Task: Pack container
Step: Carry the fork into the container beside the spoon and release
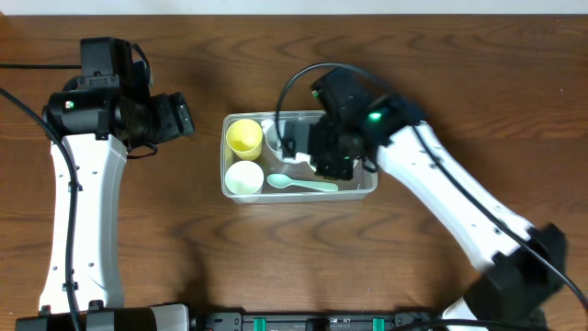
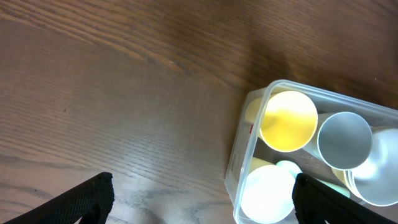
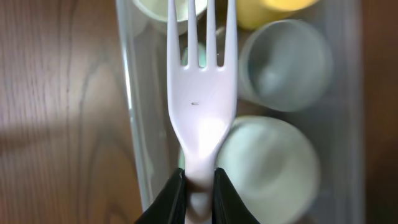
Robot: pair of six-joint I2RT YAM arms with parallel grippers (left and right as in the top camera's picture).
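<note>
Overhead view, starting at the left: the left claw (image 1: 185, 118) hangs over the brown wooden table (image 1: 138, 239), its jaws spread wide with nothing between them. The clear rectangular plastic container (image 1: 223, 158) stands near the table's middle, just to the right of that claw and apart from it. In the left wrist view its rounded corner shows beyond the black fingers (image 2: 93, 199), untouched.

The tub looks thin-walled and light, likely a little springy, with smooth sides that could slip. The rim seems its stiffest part, so a pinch over the rim of a short end wall, one finger inside and one outside, looks the best hold. It should be kept level, since its contents are loose.

At its left end are a small round yellow plastic cup (image 1: 243, 136) and a small round white cup (image 1: 244, 178). A pale mint plastic spoon (image 1: 301, 185) lies along the wall on the robot's side. Pale grey round cups (image 2: 345, 140) stand further right, partly hidden overhead by the arm.

The right claw (image 3: 198, 186) hovers over the container's right half, clamped on the handle of a white plastic fork (image 3: 199, 106). The tines reach out above the cups, just inside a long wall.
</note>
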